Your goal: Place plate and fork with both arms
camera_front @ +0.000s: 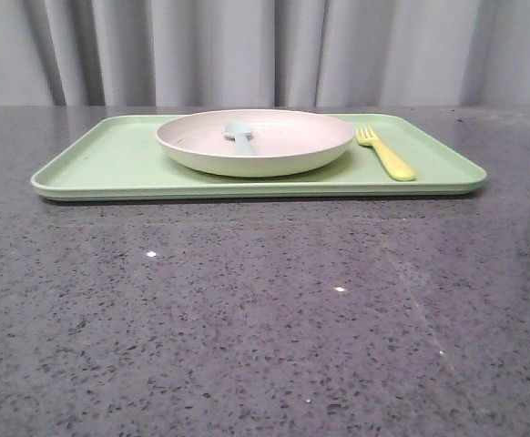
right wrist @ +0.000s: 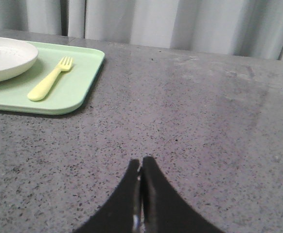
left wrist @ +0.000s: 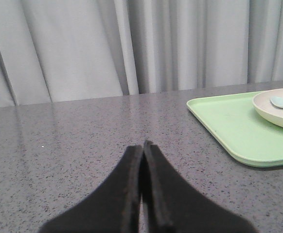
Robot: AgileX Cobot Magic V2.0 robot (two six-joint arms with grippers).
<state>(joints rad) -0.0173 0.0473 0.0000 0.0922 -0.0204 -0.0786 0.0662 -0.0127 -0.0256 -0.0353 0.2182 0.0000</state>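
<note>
Plate and yellow fork lie on the green tray in the frame's upper half — placing looks done. Left pincer and right pincer hang closed and empty over the bench.

Your left gripper sat closed, fingers pressed together, holding nothing; your right gripper likewise.

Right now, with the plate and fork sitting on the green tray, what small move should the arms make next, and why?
Probably open both grippers first. The left gripper and right gripper are shut and empty over bare table, short of the tray. Then the right could ease toward the fork, the left toward the plate.
</note>
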